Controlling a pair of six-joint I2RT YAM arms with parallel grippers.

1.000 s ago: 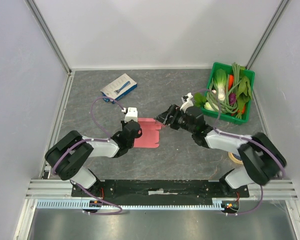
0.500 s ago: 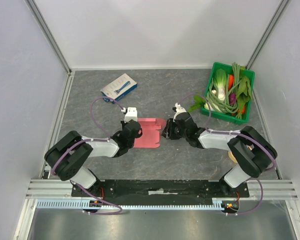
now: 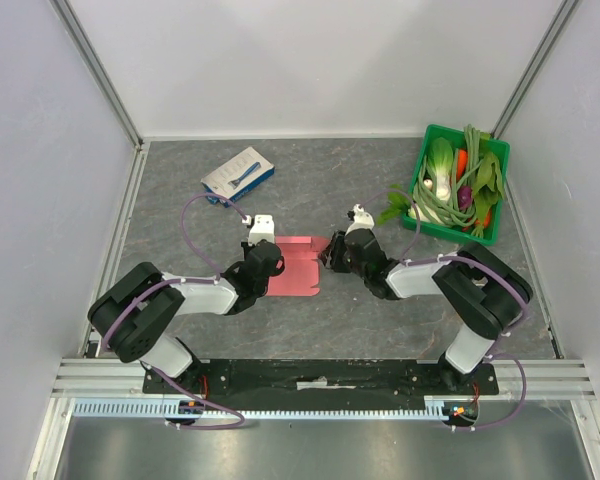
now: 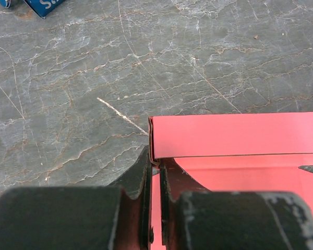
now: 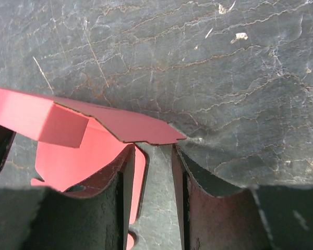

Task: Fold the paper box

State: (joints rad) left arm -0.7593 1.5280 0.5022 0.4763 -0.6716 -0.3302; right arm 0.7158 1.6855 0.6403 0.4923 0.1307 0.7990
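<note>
Thin, creased pink-red paper box [image 3: 298, 270] lies on veined grey tabletop [image 3: 330, 190]; left tool [image 4: 155, 159] pinches its upturned wall, right tool [image 5: 152, 148], narrowly parted, sits at its pointed flap.

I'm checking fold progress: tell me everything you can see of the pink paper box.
The paper box is thin, plain pink-red card, lying mostly flat on the table, with one edge folded up and tabbed sides. The left gripper pinches a raised corner; the right gripper, jaws apart, meets a pointed tab.
</note>
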